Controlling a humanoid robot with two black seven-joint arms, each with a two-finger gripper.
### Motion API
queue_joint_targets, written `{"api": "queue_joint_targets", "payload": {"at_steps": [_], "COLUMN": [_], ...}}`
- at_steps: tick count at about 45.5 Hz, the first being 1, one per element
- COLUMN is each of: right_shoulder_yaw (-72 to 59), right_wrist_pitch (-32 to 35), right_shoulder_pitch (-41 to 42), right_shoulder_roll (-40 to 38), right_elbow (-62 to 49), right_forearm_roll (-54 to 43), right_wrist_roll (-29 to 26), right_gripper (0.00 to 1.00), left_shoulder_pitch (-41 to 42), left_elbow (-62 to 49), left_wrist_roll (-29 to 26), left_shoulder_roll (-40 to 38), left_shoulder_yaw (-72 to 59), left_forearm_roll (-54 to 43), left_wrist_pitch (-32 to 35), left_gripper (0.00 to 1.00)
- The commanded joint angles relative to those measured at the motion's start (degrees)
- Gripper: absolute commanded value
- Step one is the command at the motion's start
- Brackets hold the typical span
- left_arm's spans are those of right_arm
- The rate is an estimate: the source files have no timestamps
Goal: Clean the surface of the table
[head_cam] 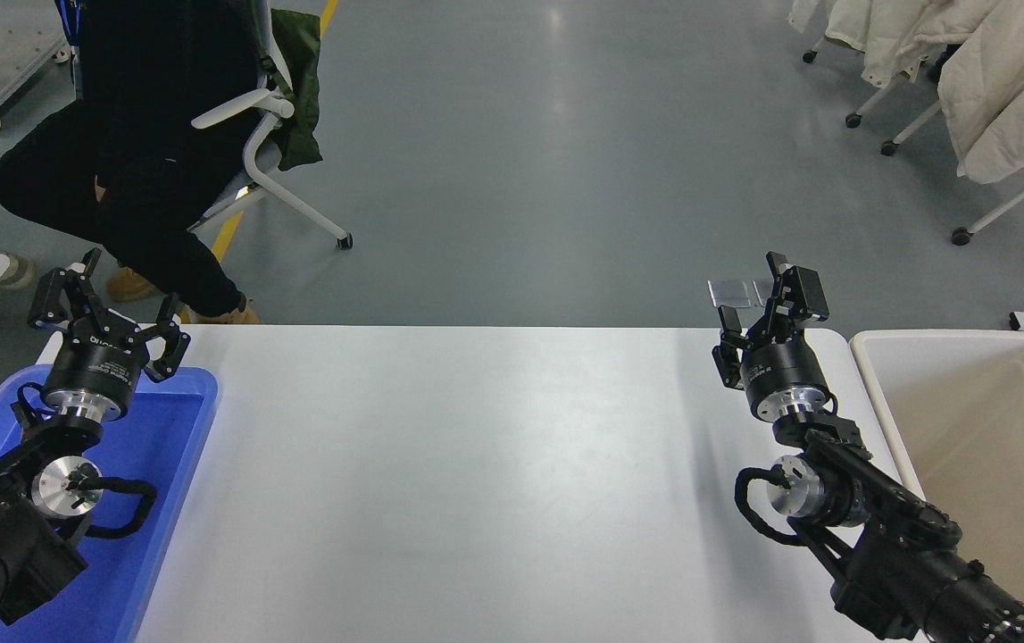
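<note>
So the white surface (476, 482) is taking up about a third of the view, running from the blue tray (163, 446) sitting at its left end across to the beige bin (967, 420) standing just past its rounded right corner. Its far edge is running straight across the middle of the picture, with grey floor (547, 161) stretching out beyond it. The whole middle stretch between the two arms is lying open, so lots of free room there.

The right arm is reaching in from the lower right corner, and the right claw (766, 299) is hanging over the far right corner of the surface, near the bin's rim, with its fingers spread apart and gripping nothing. The left arm is sitting parked at the lower left above the tray, and the left claw (110, 308) is poking out over the far left corner, fingers splayed wide, also gripping nothing.

Past the far edge on the left, a person (119, 152) in dark clothes is sitting on a white chair (266, 170). Pale coats (994, 80) are hanging over chairs at the top right.
</note>
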Motion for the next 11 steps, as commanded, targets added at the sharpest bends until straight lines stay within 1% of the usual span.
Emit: {"api": "queue_joint_targets", "payload": {"at_steps": [1, 11], "right_shoulder_yaw": [-0.1, 0.0], "right_wrist_pitch": [0.0, 0.0], "right_shoulder_pitch": [-0.3, -0.3], "right_shoulder_roll": [0.4, 0.5], "right_elbow": [0.1, -0.1], "right_forearm_roll": [-0.1, 0.4], "right_wrist_roll": [0.3, 0.2], "right_gripper": [1.0, 1.0], "left_shoulder_pitch": [0.0, 0.0], "left_elbow": [-0.1, -0.1], "left_wrist_roll": [0.0, 0.0], "left_shoulder_roll": [0.0, 0.0], "left_shoulder_yaw": [0.0, 0.0], "left_forearm_roll": [0.0, 0.0], "left_wrist_pitch": [0.0, 0.1], "left_gripper": [1.0, 1.0]}}
